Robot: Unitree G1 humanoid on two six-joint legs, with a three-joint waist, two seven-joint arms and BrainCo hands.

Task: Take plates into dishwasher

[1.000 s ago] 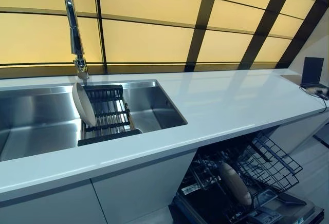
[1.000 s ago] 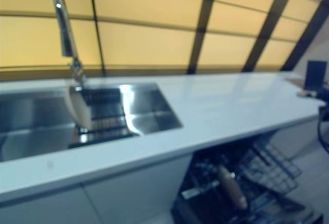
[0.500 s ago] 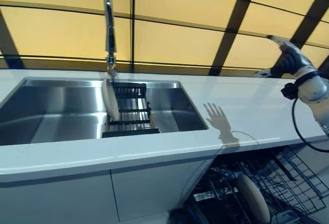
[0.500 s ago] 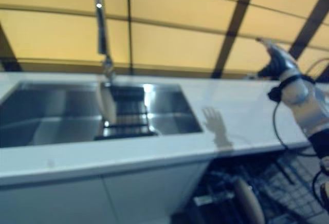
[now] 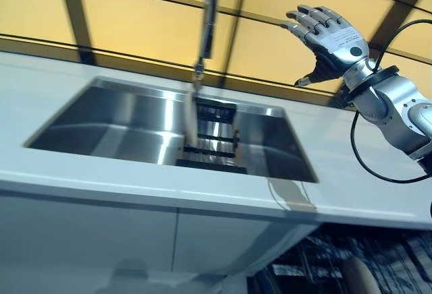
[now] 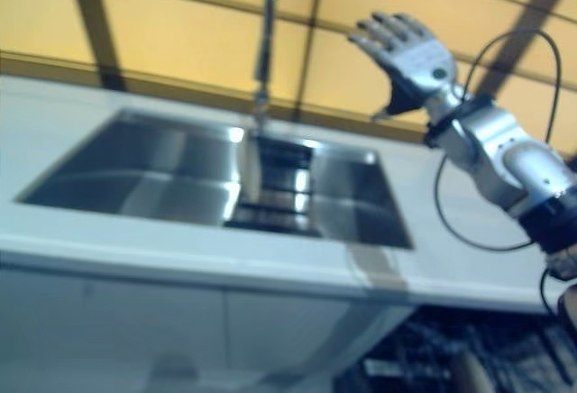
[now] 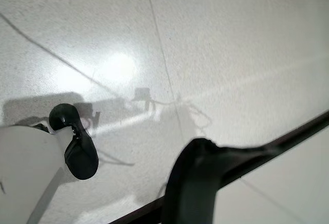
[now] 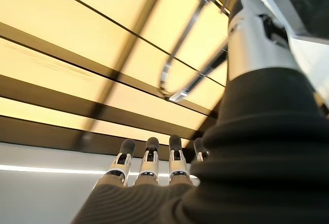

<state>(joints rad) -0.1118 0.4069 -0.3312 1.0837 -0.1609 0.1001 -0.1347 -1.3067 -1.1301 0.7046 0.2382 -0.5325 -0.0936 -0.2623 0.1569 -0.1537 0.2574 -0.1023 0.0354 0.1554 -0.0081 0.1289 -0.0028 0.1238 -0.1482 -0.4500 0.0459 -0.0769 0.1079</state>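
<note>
A white plate (image 5: 191, 120) stands on edge in a dark dish rack (image 5: 214, 140) inside the steel sink (image 5: 115, 115), just below the tall faucet (image 5: 209, 17). My right hand (image 5: 329, 36) is raised in the air above the sink's right end, open, its straight fingers (image 8: 149, 163) spread and holding nothing. It is apart from the plate, up and to the right of it. A small part of my left hand (image 7: 31, 152) shows in the left wrist view, low over the floor. Another plate (image 5: 358, 277) sits in the open dishwasher (image 5: 317, 270) at the bottom right.
The white counter (image 5: 101, 179) runs along the front of the sink and on to the right. Yellow wall panels with dark strips (image 5: 135, 17) stand behind it. White cabinet fronts (image 5: 88, 240) lie below the counter, left of the dishwasher.
The camera has swung left, so the sink now sits mid-picture. My right hand has risen and moved left, from over the right counter to above the sink's right end.
</note>
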